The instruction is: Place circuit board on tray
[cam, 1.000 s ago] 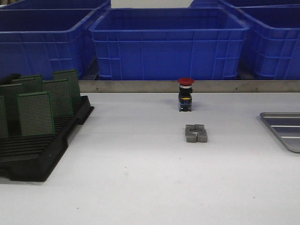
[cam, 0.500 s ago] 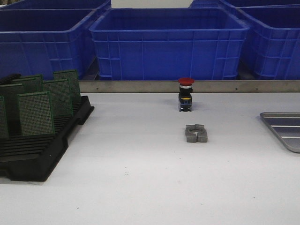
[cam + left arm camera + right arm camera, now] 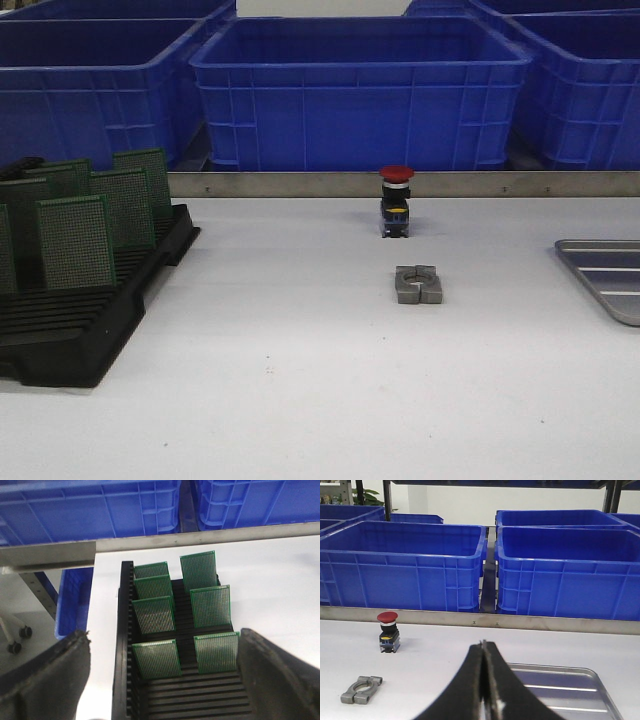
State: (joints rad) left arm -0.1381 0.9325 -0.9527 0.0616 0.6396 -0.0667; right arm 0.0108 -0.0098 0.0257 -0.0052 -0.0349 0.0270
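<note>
Several green circuit boards (image 3: 76, 242) stand upright in a black slotted rack (image 3: 60, 335) at the table's left. In the left wrist view my left gripper (image 3: 164, 636) is open and empty above the rack (image 3: 124, 645), its fingers (image 3: 50, 675) on either side of the nearest two boards (image 3: 156, 658). The grey metal tray (image 3: 612, 276) lies at the table's right edge. In the right wrist view my right gripper (image 3: 483, 645) is shut and empty, just before the tray (image 3: 570, 690). Neither gripper shows in the front view.
A red-capped push button (image 3: 396, 200) stands mid-table near the metal rail (image 3: 300, 184). A grey metal clamp (image 3: 418, 284) lies in front of it. Blue plastic bins (image 3: 360, 90) line the back. The button (image 3: 388, 632) and clamp (image 3: 361, 689) also show in the right wrist view.
</note>
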